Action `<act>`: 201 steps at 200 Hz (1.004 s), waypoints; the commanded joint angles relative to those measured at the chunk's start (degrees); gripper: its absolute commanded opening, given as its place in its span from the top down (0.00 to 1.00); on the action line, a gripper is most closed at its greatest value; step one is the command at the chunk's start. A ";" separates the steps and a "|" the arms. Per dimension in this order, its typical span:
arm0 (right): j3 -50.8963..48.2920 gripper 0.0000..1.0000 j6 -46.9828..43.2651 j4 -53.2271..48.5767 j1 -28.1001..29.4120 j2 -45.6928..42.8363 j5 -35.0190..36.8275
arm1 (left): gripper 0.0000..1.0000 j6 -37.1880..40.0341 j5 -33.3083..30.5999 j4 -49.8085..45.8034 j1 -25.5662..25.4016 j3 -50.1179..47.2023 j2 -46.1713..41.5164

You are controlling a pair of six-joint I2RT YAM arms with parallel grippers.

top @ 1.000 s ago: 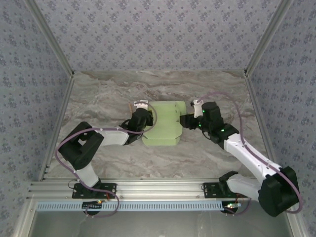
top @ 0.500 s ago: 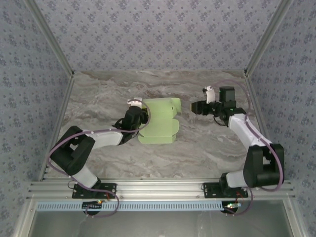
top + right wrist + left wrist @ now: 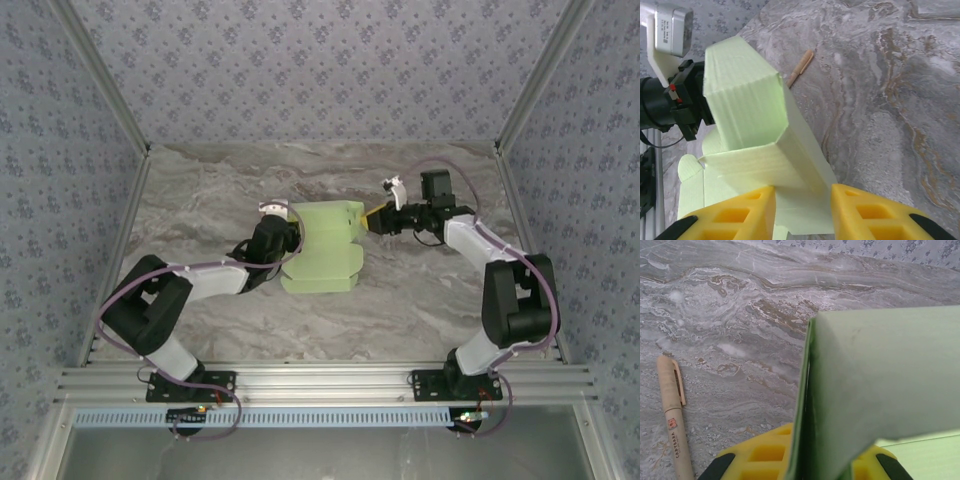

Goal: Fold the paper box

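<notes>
Leftmost, flat on the grey marbled table (image 3: 200,190) — a tan pen (image 3: 671,410), clip end pointing away from the left wrist camera, near the left gripper (image 3: 286,235) but apart from it. Next, that gripper itself: clamped tight on the left edge of the paper box (image 3: 325,255), thin green card pinched upright between yellow fingers (image 3: 757,457). Then the paper box, near the middle of the table — pale green, partly folded, one panel raised into a sleeve-like shape, rounded flaps spread flat on the table toward the near side. Further right, the right gripper (image 3: 374,222), aimed at the box's right edge, jaws standing partly apart with a corner of the folded card in the gap. Cannot tell from the right wrist view whether either of its fingers touches the card. Last, the right arm (image 3: 510,290), bent sharply back on itself above its base.
</notes>
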 commanded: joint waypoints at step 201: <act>-6.09 0.57 -0.41 13.37 10.27 -3.03 22.63 | 0.98 -1.53 3.07 -0.21 -1.03 1.53 -1.53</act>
